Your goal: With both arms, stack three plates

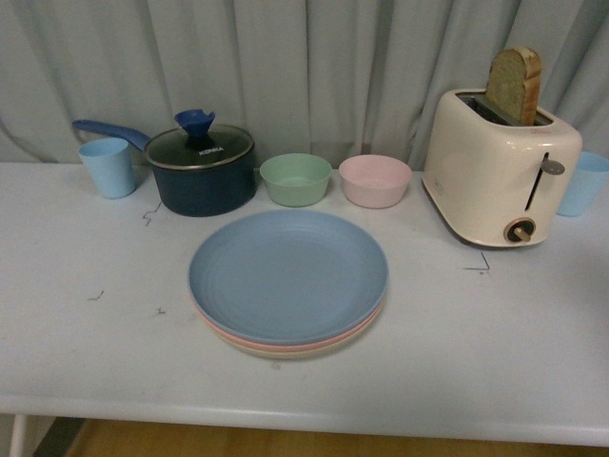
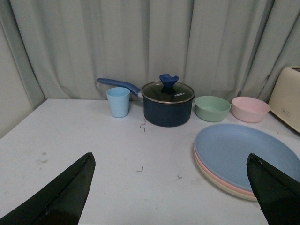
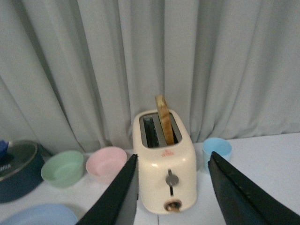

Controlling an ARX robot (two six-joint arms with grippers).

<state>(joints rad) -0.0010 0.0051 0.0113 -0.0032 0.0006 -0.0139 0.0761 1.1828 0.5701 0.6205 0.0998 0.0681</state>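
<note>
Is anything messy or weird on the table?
Nothing looks spilled or broken. The blue plate sits neatly on the pink plate and the cream plate. The only mildly odd thing is the bread slice sticking up out of the toaster.

Front and wrist views toward curtain (image 1: 304, 67)

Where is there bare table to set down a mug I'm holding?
Bare table lies left of the stacked plates, in front of the blue cup and pot. Another patch lies right of the plates, in front of the toaster. The back row is crowded: pot, green bowl, pink bowl, toaster.
</note>
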